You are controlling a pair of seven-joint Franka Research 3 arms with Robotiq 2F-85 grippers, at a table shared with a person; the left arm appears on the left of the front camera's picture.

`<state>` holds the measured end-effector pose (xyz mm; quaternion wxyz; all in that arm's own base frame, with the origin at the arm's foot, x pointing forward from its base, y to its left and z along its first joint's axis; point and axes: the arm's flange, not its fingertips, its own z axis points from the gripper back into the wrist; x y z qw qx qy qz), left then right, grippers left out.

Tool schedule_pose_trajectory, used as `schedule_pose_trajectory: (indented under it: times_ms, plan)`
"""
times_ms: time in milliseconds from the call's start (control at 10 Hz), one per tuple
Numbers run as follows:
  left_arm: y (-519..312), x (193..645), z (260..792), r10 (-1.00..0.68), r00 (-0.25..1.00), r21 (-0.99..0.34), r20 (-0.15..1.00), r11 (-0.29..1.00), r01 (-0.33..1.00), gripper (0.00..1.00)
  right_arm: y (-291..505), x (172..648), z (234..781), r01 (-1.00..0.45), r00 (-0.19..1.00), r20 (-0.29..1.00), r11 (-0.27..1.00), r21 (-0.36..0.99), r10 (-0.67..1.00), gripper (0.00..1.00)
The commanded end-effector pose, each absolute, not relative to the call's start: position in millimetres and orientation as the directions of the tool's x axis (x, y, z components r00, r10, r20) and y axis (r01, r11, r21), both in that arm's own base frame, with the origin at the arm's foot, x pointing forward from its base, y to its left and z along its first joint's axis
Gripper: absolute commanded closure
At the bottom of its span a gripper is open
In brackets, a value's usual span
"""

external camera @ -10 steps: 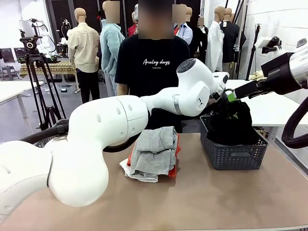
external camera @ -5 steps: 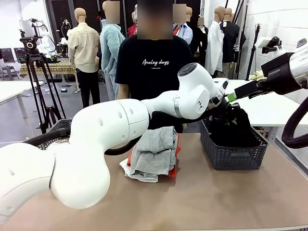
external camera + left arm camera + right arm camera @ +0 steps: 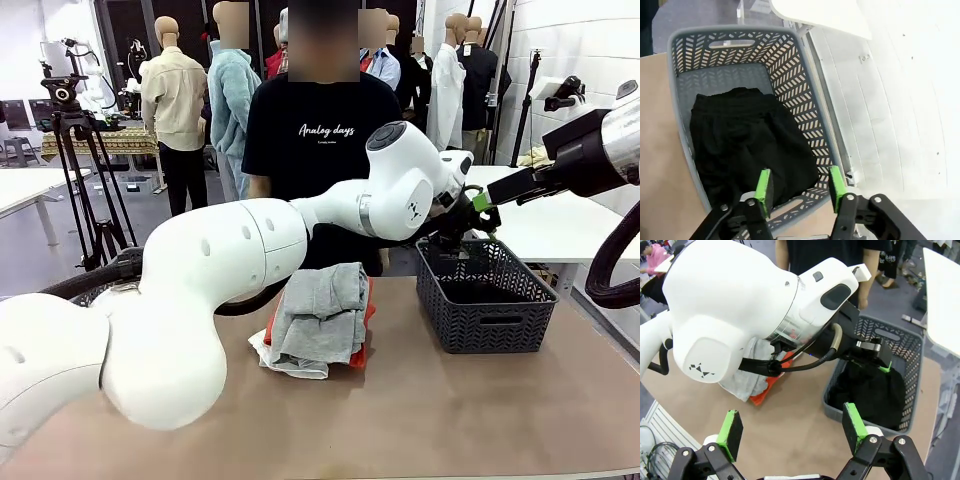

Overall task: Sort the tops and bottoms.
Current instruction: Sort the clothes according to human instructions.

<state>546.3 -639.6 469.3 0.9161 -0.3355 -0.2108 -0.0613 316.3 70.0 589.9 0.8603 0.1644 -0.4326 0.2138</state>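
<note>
My left end effector (image 3: pixel 800 182) is hanging with its pads apart and empty over the grey basket (image 3: pixel 795 65), right of centre in the front frame. The black garment (image 3: pixel 747 140) it was gripping a moment ago is now lying inside, so I'm judging that bottom sorted. My right end effector (image 3: pixel 792 427) is waiting wide, empty. The tops (image 3: pixel 320 315) are lying piled mid-frame on the worktop (image 3: pixel 450 410).

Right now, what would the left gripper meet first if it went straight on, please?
Probably the black garment lying in the grey basket, straight ahead of the open left gripper. Depth is unclear, so it could catch the basket's near wall instead.
</note>
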Motion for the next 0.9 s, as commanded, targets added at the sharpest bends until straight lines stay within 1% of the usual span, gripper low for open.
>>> schedule_pose_trajectory:
  times_ms: [0,800]
  plan:
    - [-639.7,546.8,467.6,0.032,0.904,-0.591,0.425,0.767,0.251,0.36,70.2,317.8,588.3,-0.517,0.538,0.816,0.848,0.120,0.212,0.00]
    - [-639.7,546.8,467.6,0.032,0.904,-0.591,0.425,0.767,0.251,0.36,70.2,317.8,588.3,-0.517,0.538,0.816,0.848,0.120,0.212,0.00]
